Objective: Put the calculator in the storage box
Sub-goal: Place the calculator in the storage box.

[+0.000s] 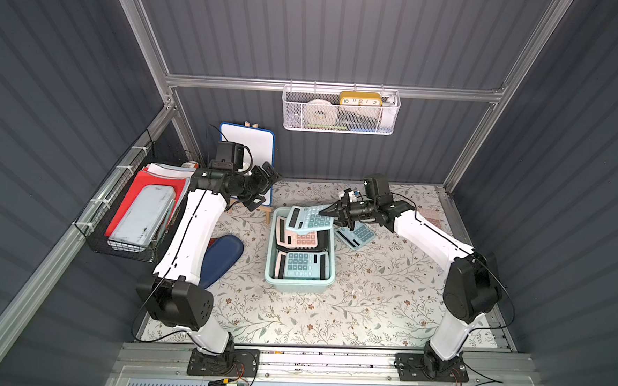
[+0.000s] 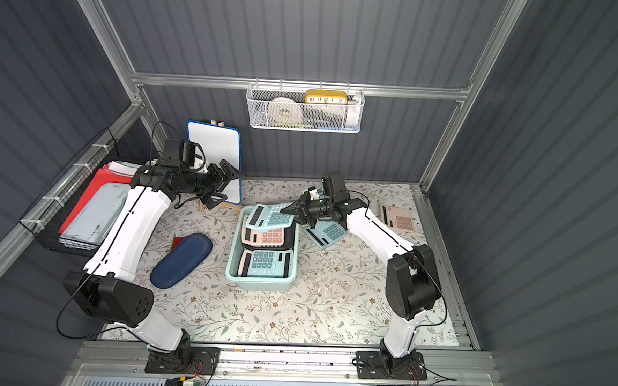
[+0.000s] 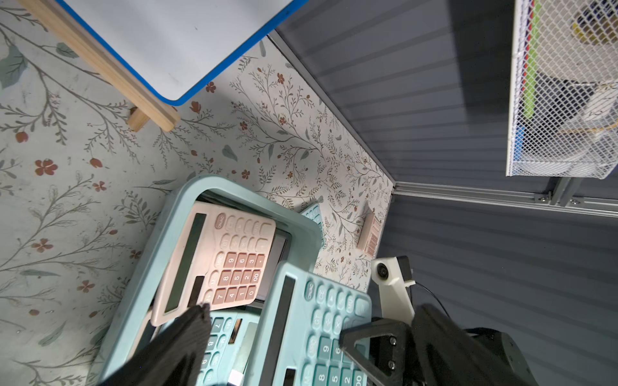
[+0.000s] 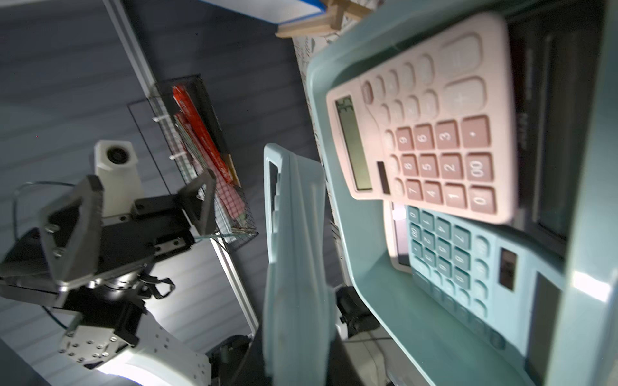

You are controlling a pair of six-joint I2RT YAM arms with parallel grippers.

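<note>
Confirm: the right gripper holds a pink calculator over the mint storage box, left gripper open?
No, the held calculator is teal, not pink, seen in both top views. The right gripper holds it over the storage box; the left gripper is open.

Whiteboard (image 1: 259,144) upright; navy case (image 1: 224,256) flat; mesh basket (image 1: 288,109) hanging.

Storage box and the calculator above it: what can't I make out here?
The dark items under the pink calculator in the storage box: covered by it, both top views.
The held blue calculator: edge-on and blurred in the right wrist view, keys unreadable.
The blue calculator on the table: partly behind the right gripper, top views.
The far pink calculator: too small to read.
</note>
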